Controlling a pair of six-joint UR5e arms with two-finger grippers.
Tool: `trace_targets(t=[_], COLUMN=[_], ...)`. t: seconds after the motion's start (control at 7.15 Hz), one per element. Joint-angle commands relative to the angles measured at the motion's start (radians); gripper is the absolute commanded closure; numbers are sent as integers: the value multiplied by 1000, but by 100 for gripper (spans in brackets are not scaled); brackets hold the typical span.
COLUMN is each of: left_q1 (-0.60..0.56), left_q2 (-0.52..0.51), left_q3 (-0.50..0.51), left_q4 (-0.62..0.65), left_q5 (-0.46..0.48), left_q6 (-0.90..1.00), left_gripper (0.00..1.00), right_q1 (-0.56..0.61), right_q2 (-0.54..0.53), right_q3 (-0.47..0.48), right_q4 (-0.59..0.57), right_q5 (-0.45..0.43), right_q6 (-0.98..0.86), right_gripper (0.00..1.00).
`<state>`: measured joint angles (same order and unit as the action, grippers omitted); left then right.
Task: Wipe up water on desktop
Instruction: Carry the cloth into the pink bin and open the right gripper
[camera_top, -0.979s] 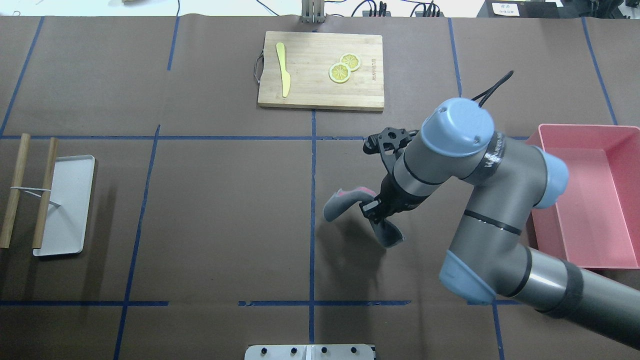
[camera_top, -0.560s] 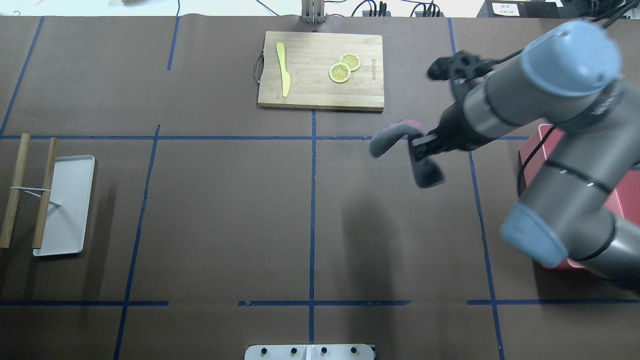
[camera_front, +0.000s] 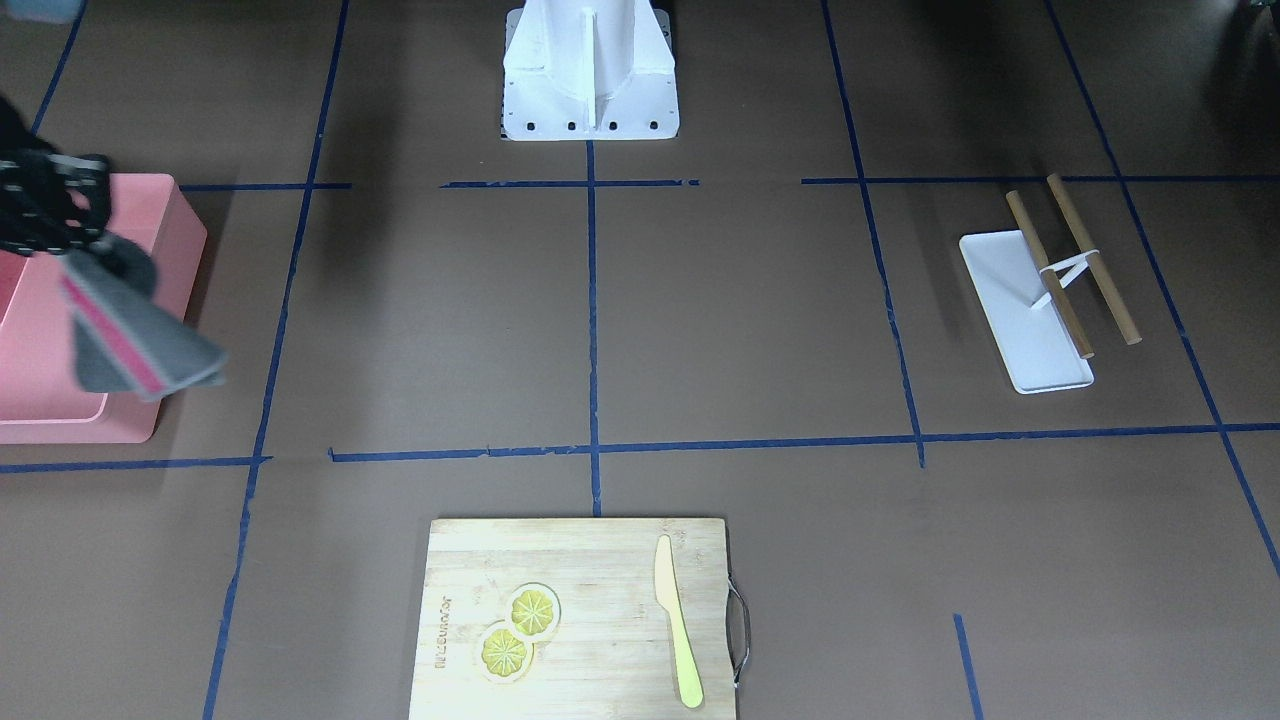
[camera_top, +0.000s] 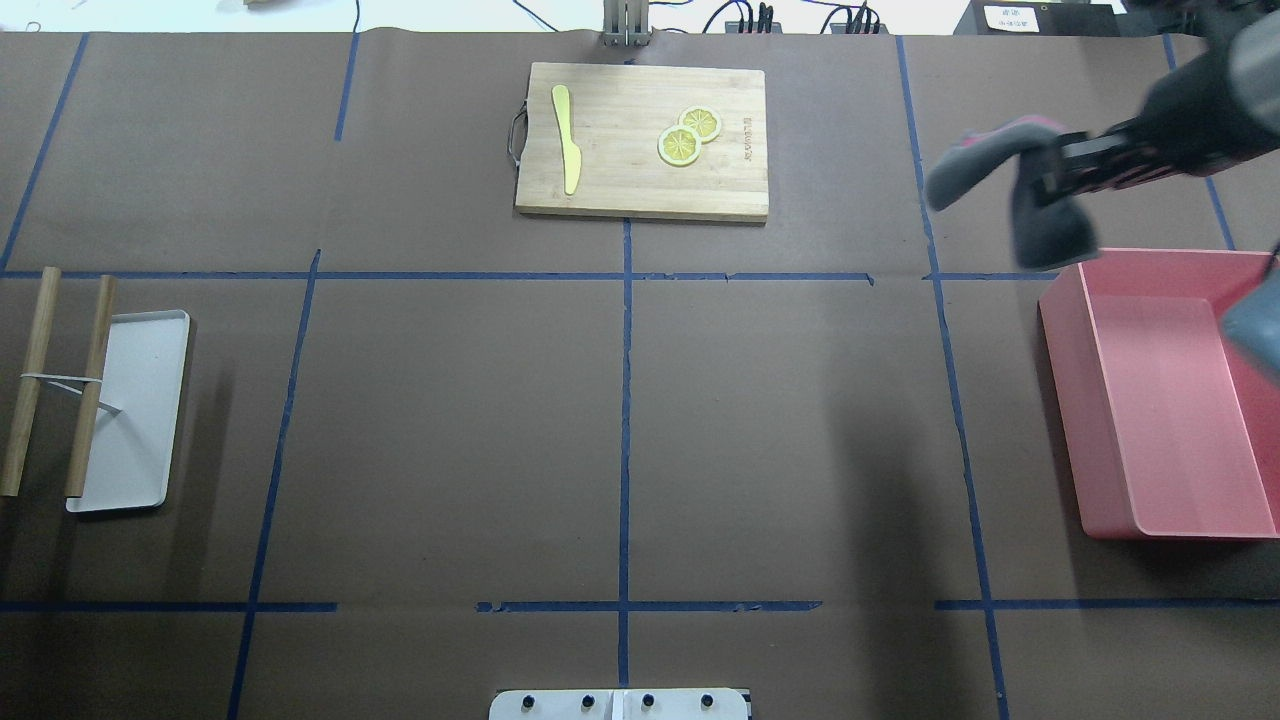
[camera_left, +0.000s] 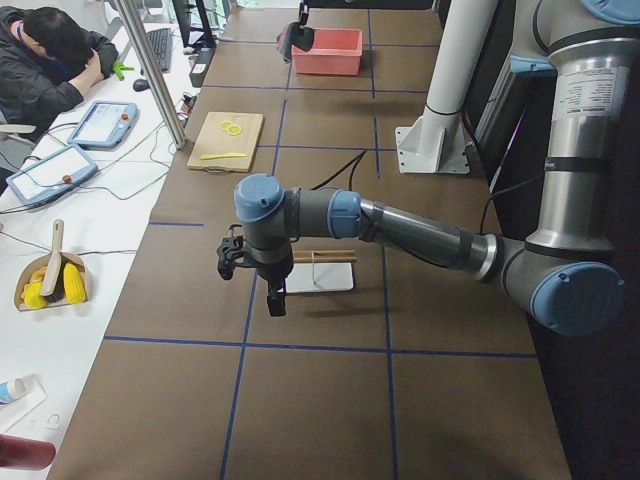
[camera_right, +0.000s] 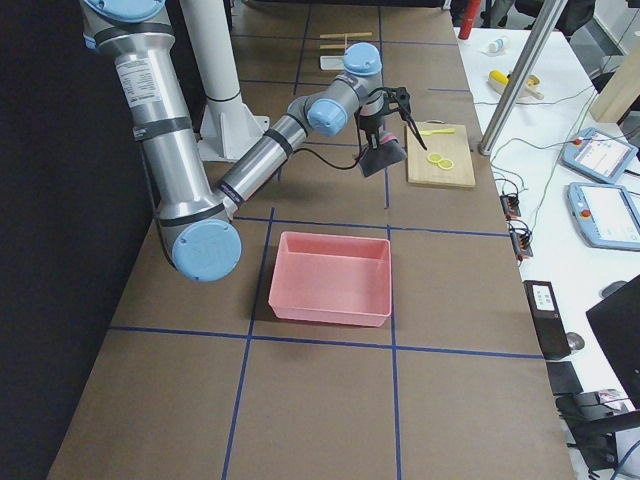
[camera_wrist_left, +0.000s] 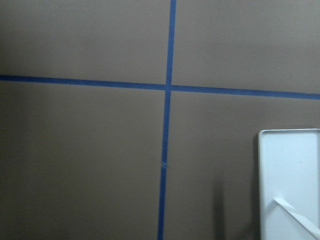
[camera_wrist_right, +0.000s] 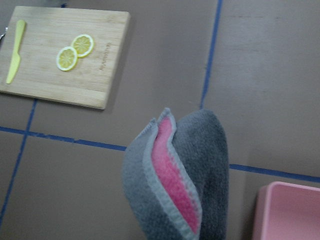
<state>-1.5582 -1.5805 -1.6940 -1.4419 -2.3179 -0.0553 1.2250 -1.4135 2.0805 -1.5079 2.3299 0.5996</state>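
The desktop (camera_top: 450, 420) is dark brown with blue tape lines; I see no water on it. My right gripper (camera_top: 1060, 170) is shut on a folded grey cloth with a pink inner side (camera_top: 1040, 225). It holds the cloth in the air just beyond the far left corner of the pink bin (camera_top: 1160, 400). The cloth hangs below the gripper in the front view (camera_front: 135, 335) and takes up the lower middle of the right wrist view (camera_wrist_right: 175, 175). My left gripper (camera_left: 272, 298) hangs above the desktop beside the white tray (camera_left: 320, 276); I cannot tell whether it is open or shut.
A wooden cutting board (camera_top: 620, 185) with two lemon slices (camera_top: 688, 135) and a yellow knife (camera_top: 567, 138) lies at the far middle. The white tray (camera_top: 135, 410) with two wooden sticks (camera_top: 90, 385) lies at the left.
My right arm has swung from the table's middle to the far right and risen, carrying the cloth to the pink bin's far corner.
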Motion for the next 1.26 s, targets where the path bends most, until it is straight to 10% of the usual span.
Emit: trace_targets(t=[0.0, 0.56, 0.7, 0.84, 1.12], left_q1=[-2, -2, -2, -2, -2], left_q2=[4, 2, 2, 2, 2], left_q3=[97, 103, 103, 103, 103], left_q4=[-123, -126, -126, -126, -127], left_q5=[0, -1, -1, -1, 0], left_q6=[3, 3, 3, 3, 3], left_gripper=[0, 0, 0, 0, 0], right_q1=[148, 67, 62, 57, 57], right_q2=[-243, -378, -377, -372, -367], right_q3=[-8, -65, -77, -82, -82], right_q4=[2, 0, 0, 2, 6], right_q5=[74, 27, 20, 20, 23], right_q6=[-272, -308, -311, -314, -316], right_gripper=[98, 91, 74, 20, 0])
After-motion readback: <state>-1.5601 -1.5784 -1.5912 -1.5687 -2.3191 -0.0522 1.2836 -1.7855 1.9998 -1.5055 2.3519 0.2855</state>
